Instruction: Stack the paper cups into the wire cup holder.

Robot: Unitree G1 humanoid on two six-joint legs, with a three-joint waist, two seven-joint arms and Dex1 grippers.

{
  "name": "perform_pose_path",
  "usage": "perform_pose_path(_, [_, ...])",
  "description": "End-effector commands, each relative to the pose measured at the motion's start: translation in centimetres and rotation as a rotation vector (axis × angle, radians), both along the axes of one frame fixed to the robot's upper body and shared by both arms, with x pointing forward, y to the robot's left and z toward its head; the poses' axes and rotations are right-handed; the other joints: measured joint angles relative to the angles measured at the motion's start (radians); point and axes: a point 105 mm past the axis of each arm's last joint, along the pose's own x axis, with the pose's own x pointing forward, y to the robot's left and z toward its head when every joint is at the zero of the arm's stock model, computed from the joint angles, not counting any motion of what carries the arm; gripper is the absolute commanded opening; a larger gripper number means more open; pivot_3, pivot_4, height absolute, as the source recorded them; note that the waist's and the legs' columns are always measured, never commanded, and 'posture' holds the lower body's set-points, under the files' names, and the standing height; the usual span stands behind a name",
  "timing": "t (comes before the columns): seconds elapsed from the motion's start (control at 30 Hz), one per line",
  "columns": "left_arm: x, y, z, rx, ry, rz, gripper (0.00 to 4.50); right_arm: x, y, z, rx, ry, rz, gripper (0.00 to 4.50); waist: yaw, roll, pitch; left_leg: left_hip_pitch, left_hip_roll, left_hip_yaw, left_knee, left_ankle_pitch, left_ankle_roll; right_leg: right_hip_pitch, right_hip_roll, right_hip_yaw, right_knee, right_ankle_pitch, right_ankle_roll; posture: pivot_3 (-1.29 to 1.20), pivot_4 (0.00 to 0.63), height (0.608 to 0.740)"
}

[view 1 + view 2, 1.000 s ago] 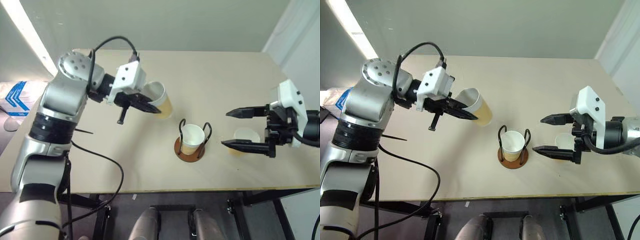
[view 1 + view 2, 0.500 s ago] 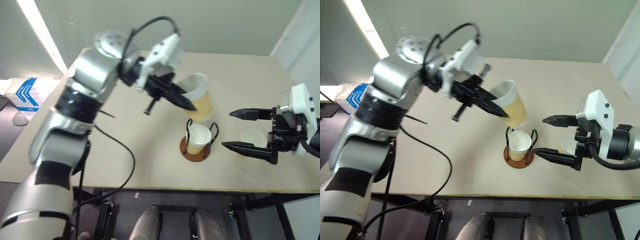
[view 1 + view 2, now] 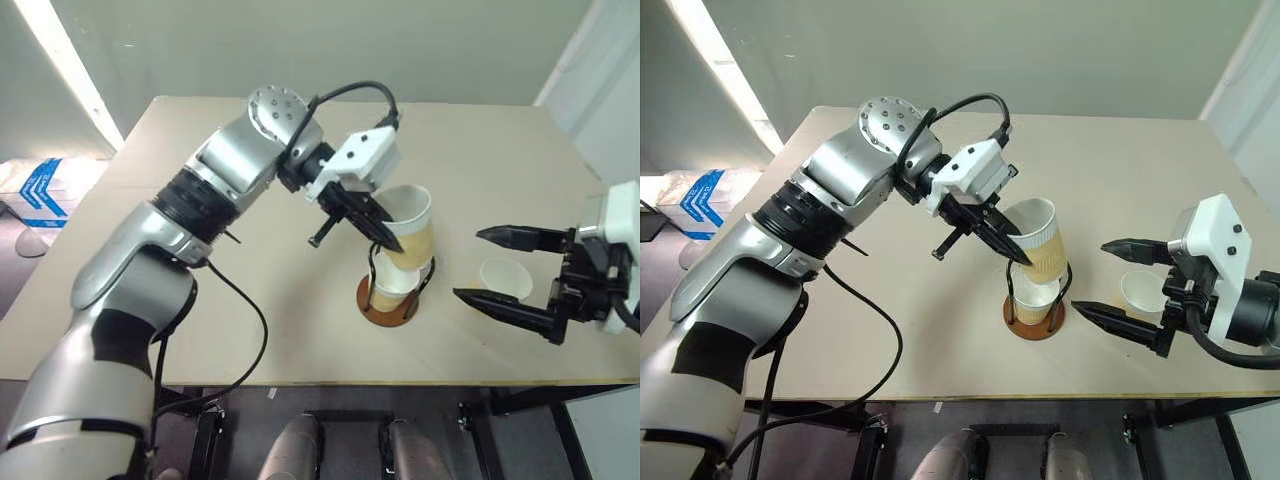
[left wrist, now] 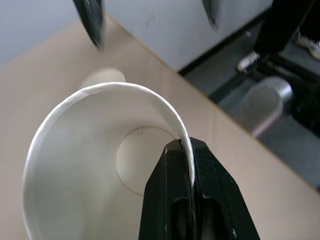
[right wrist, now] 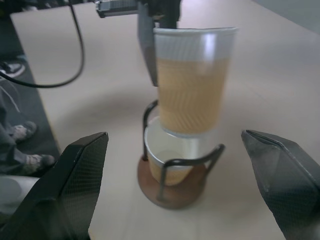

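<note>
a: where the worktop (image 3: 250,330) comes nearest to us, what stands there?

b: the wire cup holder (image 3: 390,298), with one paper cup (image 3: 392,293) seated inside its loops. to the right the right gripper (image 3: 505,271) hangs with its fingers spread wide and nothing between them; just behind it a third cup (image 3: 503,279) stands upright on the worktop.

a: and the left gripper (image 3: 386,232)?

b: it pinches the rim of a second cup (image 3: 410,228), one finger inside and one outside. this cup is tilted, and its bottom hangs just above the mouth of the seated cup.
</note>
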Motion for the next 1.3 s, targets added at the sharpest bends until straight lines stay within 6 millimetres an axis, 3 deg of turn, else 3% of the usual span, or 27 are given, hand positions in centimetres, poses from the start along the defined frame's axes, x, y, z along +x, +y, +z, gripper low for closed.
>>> perform_pose_path(0.03, [-0.3, 0.1, 0.6, 0.028, -0.075, -0.064, 0.04, -0.3, -1.3, 1.3, -0.025, -0.052, -0.047, 4.5, 0.005, 0.0, 0.0, 0.0, 0.0, 0.0, 0.0, -0.001, 0.0, 0.0, 0.0, 0.0, -0.001, 0.0, 0.0, 0.0, 0.15, 0.74])
perform_pose_path(0.23, [-0.5, -0.5, 0.0, 0.039, -0.072, -0.096, 0.04, -0.6, -2.3, 1.7, -0.051, -0.065, -0.089, 4.5, 0.008, 0.0, 0.0, -0.001, 0.0, 0.0, 0.0, -0.005, 0.001, 0.0, 0.0, -0.001, -0.003, 0.0, 0.0, 0.0, 0.15, 0.74])
perform_pose_path(0.8, [-0.2, -1.5, -1.9, 0.132, -0.207, -0.191, 0.04, -1.1, -2.4, 1.7, -0.061, -0.071, -0.128, 4.5, 0.01, 0.0, 0.0, -0.001, 0.0, 0.001, 0.005, -0.009, 0.003, 0.001, -0.001, -0.001, -0.002, 0.0, 0.0, 0.0, 0.15, 0.74])
perform_pose_path(0.9, [0.0, -2.0, -1.7, 0.111, -0.205, -0.18, 0.66, -0.9, -2.5, 1.7, -0.065, -0.073, -0.136, 4.5, 0.01, 0.0, 0.0, -0.001, 0.0, 0.001, 0.008, -0.011, 0.004, 0.001, -0.001, -0.001, -0.001, 0.0, 0.0, 0.0, 0.15, 0.74])
perform_pose_path(1.17, [0.0, -2.4, -0.2, 0.034, -0.171, -0.148, 3.44, -0.3, -2.8, 1.1, -0.074, -0.063, -0.173, 4.5, 0.01, 0.0, 0.0, -0.002, 0.0, 0.002, 0.015, -0.014, 0.004, 0.001, -0.001, -0.001, 0.002, 0.0, 0.001, 0.0, 0.15, 0.74])
perform_pose_path(1.27, [0.1, -2.5, 1.3, -0.034, -0.147, -0.12, 4.45, 0.2, -3.1, 0.7, -0.098, -0.051, -0.202, 4.5, 0.009, 0.0, 0.0, -0.002, 0.0, 0.002, 0.015, -0.014, 0.004, 0.001, -0.001, -0.001, 0.003, 0.0, 0.001, 0.0, 0.15, 0.74])
perform_pose_path(1.3, [0.2, -2.5, 1.7, -0.056, -0.14, -0.109, 4.45, 0.3, -3.2, 0.6, -0.104, -0.049, -0.209, 4.5, 0.01, 0.0, 0.0, -0.002, 0.0, 0.002, 0.015, -0.014, 0.004, 0.001, -0.001, -0.001, 0.003, 0.0, 0.001, 0.0, 0.15, 0.74])
